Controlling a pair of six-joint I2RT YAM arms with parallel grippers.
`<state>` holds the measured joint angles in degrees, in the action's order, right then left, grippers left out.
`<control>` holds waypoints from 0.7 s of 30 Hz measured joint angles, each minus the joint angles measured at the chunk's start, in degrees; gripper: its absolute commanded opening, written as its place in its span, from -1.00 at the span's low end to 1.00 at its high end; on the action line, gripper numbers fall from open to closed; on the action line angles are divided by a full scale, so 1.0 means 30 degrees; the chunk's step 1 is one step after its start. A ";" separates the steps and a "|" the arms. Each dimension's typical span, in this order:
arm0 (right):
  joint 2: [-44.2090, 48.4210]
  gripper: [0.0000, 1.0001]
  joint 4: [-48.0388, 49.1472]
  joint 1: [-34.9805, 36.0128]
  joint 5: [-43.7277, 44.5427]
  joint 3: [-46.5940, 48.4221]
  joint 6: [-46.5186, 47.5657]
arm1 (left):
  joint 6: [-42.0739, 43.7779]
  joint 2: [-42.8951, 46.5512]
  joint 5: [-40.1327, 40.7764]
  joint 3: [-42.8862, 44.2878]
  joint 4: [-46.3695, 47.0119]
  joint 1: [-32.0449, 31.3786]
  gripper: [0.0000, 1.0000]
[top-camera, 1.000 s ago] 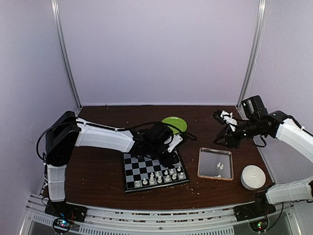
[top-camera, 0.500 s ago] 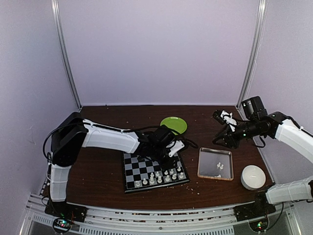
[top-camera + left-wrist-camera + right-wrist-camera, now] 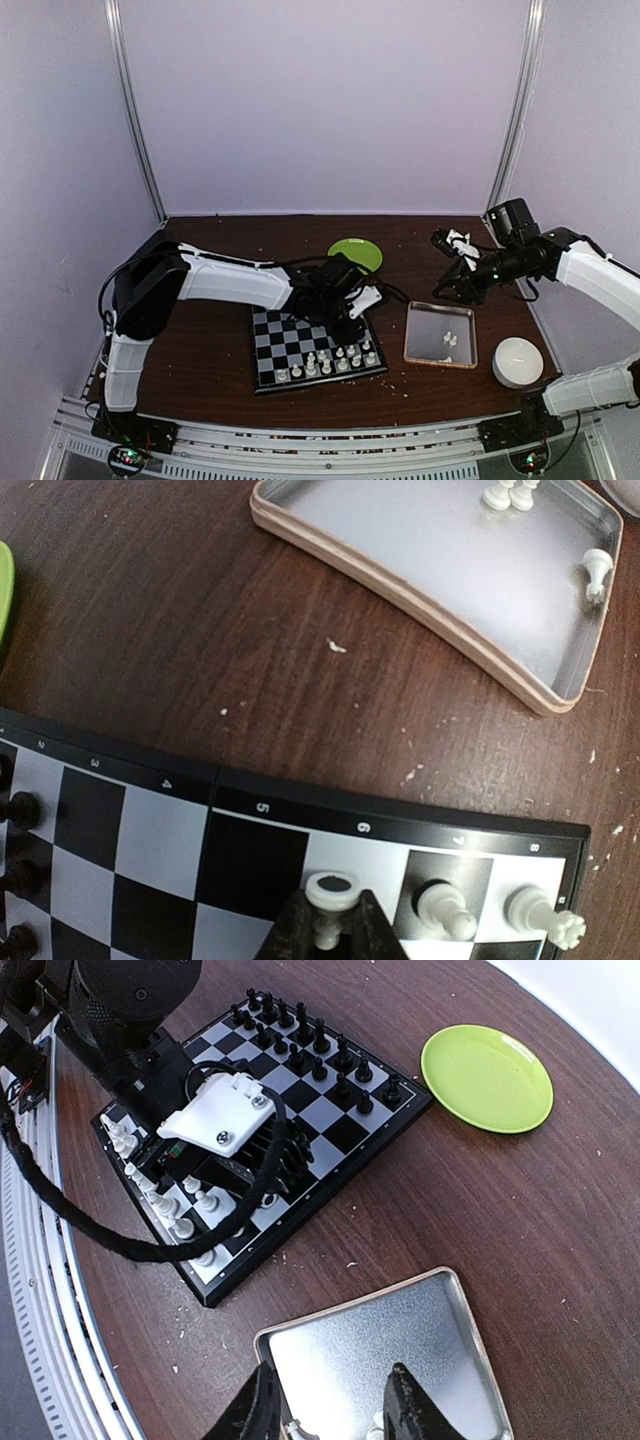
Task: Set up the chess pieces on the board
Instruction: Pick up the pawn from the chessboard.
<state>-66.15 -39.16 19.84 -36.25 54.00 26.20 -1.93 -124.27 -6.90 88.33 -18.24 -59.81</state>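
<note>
Finds the left gripper (image 3: 330,927) drawn in narrow around the stem of one white chessman (image 3: 333,887), on a square along the right edge of the board (image 3: 150,840), toward its near right corner. Judges the grip low and thin, so could let the chessman tilt or slip out on a lift. Notes two more white pieces (image 3: 440,905) just beside it on the right, so could topple them with a finger on any sideways drift; calls for a straight rise first. Keeps the black chessmen (image 3: 300,1040) well apart, along the board's far edge.

Leaves a strip of bare table (image 3: 200,630) between the board's right edge and the tray (image 3: 400,580), open enough for a crossing. Has a green plate (image 3: 357,253) off the board's far right corner, and three white pieces (image 3: 510,492) inside the tray.

Shows the right gripper (image 3: 330,1400) hanging over the tray with jaws partly apart and nothing between them. Risks a brush between the two arms if this one carries a piece to the board's right edge while the left one works there
</note>
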 measured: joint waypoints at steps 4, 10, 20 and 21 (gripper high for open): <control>-0.0138 -0.28 -0.0007 0.0000 -0.0066 0.0000 0.0131 | 0.0335 -0.0066 -0.0124 0.0138 -0.0189 0.0080 -0.62; -0.0299 -0.28 -0.0015 0.0000 -0.0219 0.0000 0.0146 | 0.0612 -0.0066 -0.0204 0.0240 -0.0539 0.0087 -0.60; -0.0525 -0.28 -0.0022 0.0000 -0.0350 0.0000 0.0204 | 0.0962 -0.0066 -0.0211 0.0211 -0.0525 0.0117 -0.62; -0.0561 -0.28 -0.0029 0.0000 -0.0350 0.0000 0.0204 | 0.0984 -0.0066 -0.0233 0.0211 -0.0525 0.0117 -0.58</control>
<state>-67.83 -39.24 19.84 -37.30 54.00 26.81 1.02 -124.46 -7.60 88.97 -19.81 -59.46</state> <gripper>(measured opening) 0.360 0.147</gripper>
